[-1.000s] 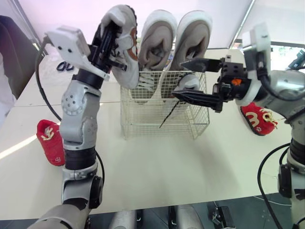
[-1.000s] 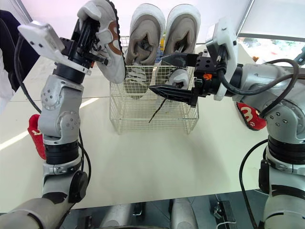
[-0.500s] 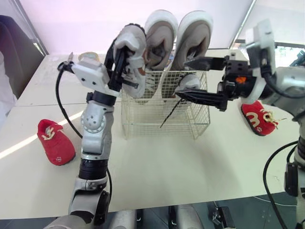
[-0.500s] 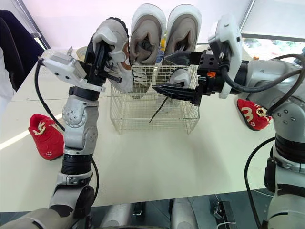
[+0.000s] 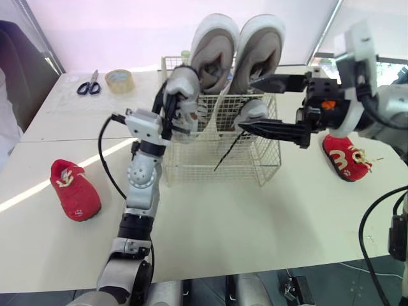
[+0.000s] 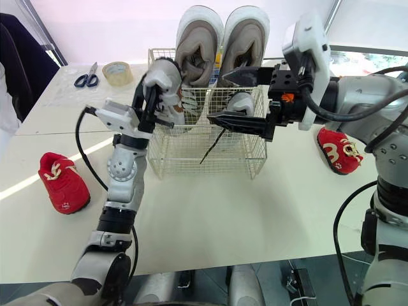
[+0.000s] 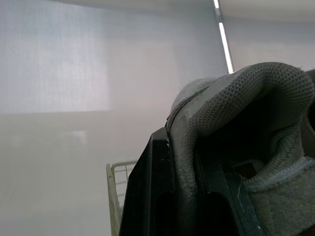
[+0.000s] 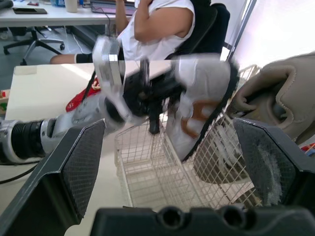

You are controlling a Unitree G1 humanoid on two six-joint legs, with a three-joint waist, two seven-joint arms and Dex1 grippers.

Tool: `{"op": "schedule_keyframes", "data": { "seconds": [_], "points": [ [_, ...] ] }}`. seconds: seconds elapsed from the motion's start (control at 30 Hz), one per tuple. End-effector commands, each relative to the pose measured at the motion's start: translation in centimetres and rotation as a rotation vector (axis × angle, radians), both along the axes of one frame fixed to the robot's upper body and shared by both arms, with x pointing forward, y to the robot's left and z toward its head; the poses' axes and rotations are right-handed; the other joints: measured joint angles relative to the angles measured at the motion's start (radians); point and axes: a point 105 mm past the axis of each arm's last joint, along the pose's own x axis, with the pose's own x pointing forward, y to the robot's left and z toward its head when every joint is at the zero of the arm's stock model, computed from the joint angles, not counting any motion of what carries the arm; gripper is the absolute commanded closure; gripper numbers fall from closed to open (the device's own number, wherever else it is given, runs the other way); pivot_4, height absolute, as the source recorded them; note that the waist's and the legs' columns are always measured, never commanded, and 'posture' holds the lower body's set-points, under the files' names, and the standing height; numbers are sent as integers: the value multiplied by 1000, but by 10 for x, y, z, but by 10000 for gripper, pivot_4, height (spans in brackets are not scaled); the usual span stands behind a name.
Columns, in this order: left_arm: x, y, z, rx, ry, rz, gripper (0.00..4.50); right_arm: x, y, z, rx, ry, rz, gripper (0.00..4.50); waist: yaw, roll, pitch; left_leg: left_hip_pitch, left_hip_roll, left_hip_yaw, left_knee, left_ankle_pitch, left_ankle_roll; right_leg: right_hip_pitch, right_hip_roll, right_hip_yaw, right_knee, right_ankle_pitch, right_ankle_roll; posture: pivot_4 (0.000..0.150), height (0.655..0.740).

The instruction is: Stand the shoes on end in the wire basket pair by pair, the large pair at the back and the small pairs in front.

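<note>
The wire basket (image 5: 213, 162) holds the large beige pair (image 5: 213, 51) standing on end at the back. A small grey shoe (image 5: 250, 112) stands at its front right, its lace hanging through the mesh. My left gripper (image 5: 167, 105) is shut on the heel collar of the matching small grey shoe (image 5: 183, 89), held over the basket's front left corner. The left wrist view shows that shoe (image 7: 246, 98) pinched between the fingers (image 7: 152, 187). My right gripper (image 5: 245, 105) is open in front of the basket's right side, holding nothing. Two red shoes lie on the table, one left (image 5: 75, 190), one right (image 5: 345, 158).
Scissors (image 5: 88, 83) and a tape roll (image 5: 118, 79) lie at the table's far left. A seated person (image 8: 162, 24) is beyond the table in the right wrist view. Bare tabletop lies in front of the basket.
My left arm has brought the grey shoe down from high above the basket's left side to the front left corner. The right gripper has stayed open, barely shifting.
</note>
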Motion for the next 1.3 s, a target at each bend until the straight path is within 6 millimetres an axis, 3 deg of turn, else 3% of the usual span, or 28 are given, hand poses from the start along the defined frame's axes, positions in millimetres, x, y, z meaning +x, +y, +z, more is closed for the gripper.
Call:
{"op": "schedule_keyframes", "data": {
  "seconds": [0.03, 0.13, 0.3, 0.4, 0.47, 0.83, 0.87, 1.0, 1.17, 1.3],
  "points": [
    [-1, -8, -11, 4, 23, -20, 44555, -8, -1, 10, 1, -58, 5, 0, 1, 0, 0, 0, 0, 0, 0, 0, 0, 0, 0, 0, 0, 0, 0, 1500, 7400],
    [1, -7, -27, 6, 82, -13, 44555, -7, -1, 9, 1, -55, 4, 0, 1, 2, -3, 0, 0, 0, 1, 0, 1, 1, 0, 0, -1, 1, -1, 1500, 7400],
    [2, -2, -35, 12, 126, -17, 23710, -7, -3, 7, -3, -46, 3, 0, 4, 9, -12, 1, 0, 0, 2, 0, 1, 2, 0, 0, -1, 1, -2, 1500, 7400],
    [0, 3, -31, 12, 143, -35, 7846, -7, -6, 4, -10, -39, 2, 0, 9, 10, -12, 2, 0, 0, 3, 1, 2, 4, 0, 0, -1, 0, -5, 1500, 7400],
    [-3, 8, -25, 13, 148, -41, 197, -6, -7, 3, -15, -37, 1, 0, 13, 10, -12, 2, 0, 0, 3, 1, 2, 4, 0, 0, -1, 0, -5, 1500, 7400],
    [-31, 30, -27, 94, 302, -104, 197, 4, -20, -3, -5, -40, -26, 0, 21, 10, -12, -1, 1, 0, 4, 1, 2, 1, -1, 0, -2, 0, -6, 1500, 7400],
    [-32, 28, -26, 100, 310, -108, 197, 5, -26, -3, -3, -39, -38, 0, 23, 10, -12, -1, 1, 0, 4, 0, 1, 1, -1, 0, -2, 0, -6, 1500, 7400],
    [-37, 60, 2, 115, 381, -209, 197, 21, -61, 0, 27, -43, -244, 0, 18, 9, -12, -2, 1, 0, 4, -1, 0, 1, -1, 0, -3, 0, -7, 1500, 7400],
    [-42, 59, 21, 208, 524, -444, 197, 31, -113, 0, 45, -44, -497, 0, 19, 10, -12, -2, 1, 0, 3, 0, 1, 0, 0, 0, -3, 0, -7, 1500, 7400],
    [-52, 61, 20, 326, 663, -612, 197, 36, -153, -13, 32, -7, -723, 0, 16, 10, -12, -2, 1, 1, 3, 1, 2, 0, 0, 0, -4, 0, -7, 1500, 7400]
  ]
}}
